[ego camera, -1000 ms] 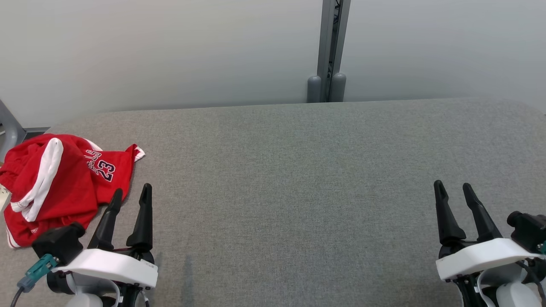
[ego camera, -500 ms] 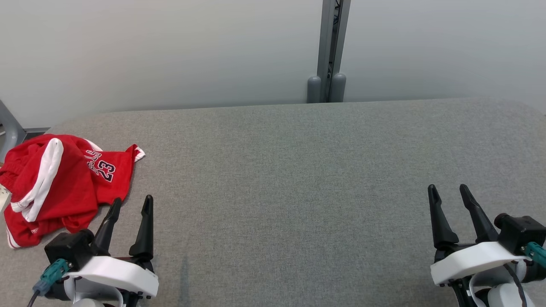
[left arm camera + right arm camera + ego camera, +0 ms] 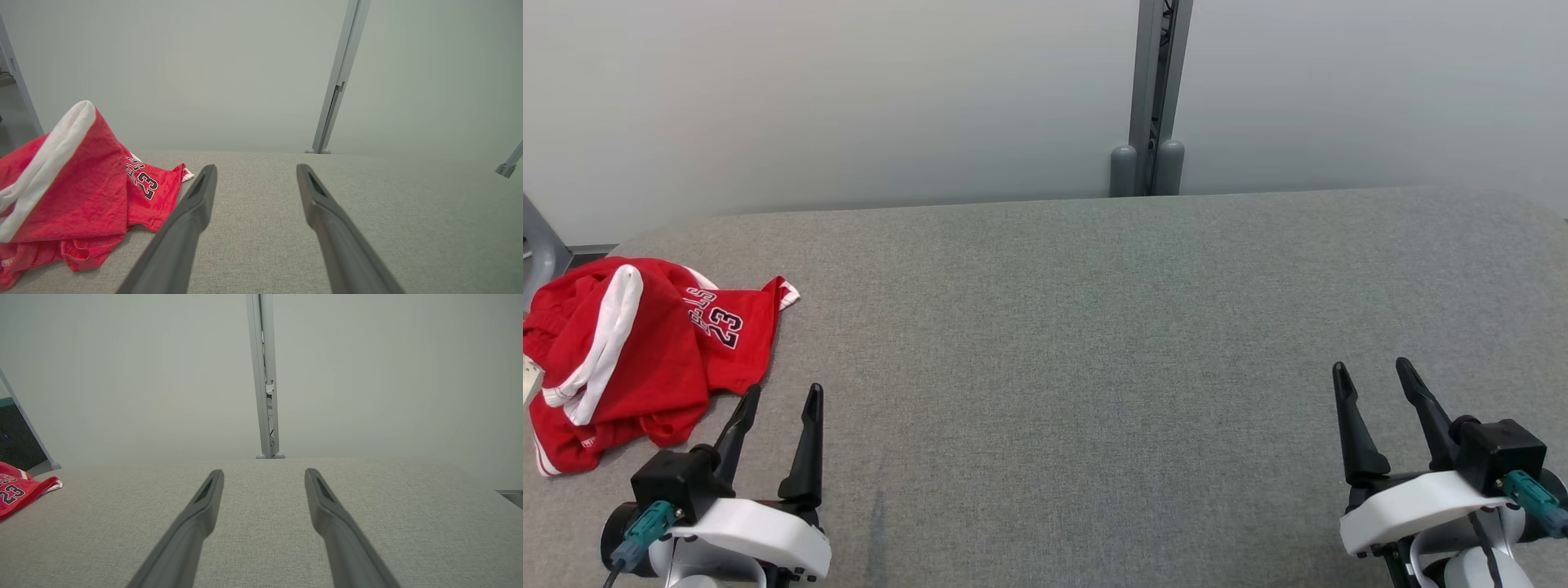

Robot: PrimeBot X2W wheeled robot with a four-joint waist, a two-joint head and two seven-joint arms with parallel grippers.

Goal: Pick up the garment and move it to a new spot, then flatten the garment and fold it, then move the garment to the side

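Closest to the camera, the left gripper sits at the lower left of the head view with its two dark fingers spread apart and nothing between them. The left wrist view shows the same thing, just bare grey cloth in the gap. The right gripper is at the lower right, also spread wide and holding nothing, and the right wrist view agrees.

Compared with a second ago, both grippers have slid back toward the bottom edge of the head view. The right one has also drifted a bit inward. The black camera blocks on both wrists sit closer in to the fingers now, so the wrists look to have turned a little.

Next out is the garment, red shorts with white stripes and a "23" print. It lies crumpled near the table's left edge, same spot and same shape as before. The left gripper's outer fingertip is just beside its near hem, and I can't tell if they touch.

The grey fabric table runs on behind. Past its far edge there's a metal post against a pale wall.
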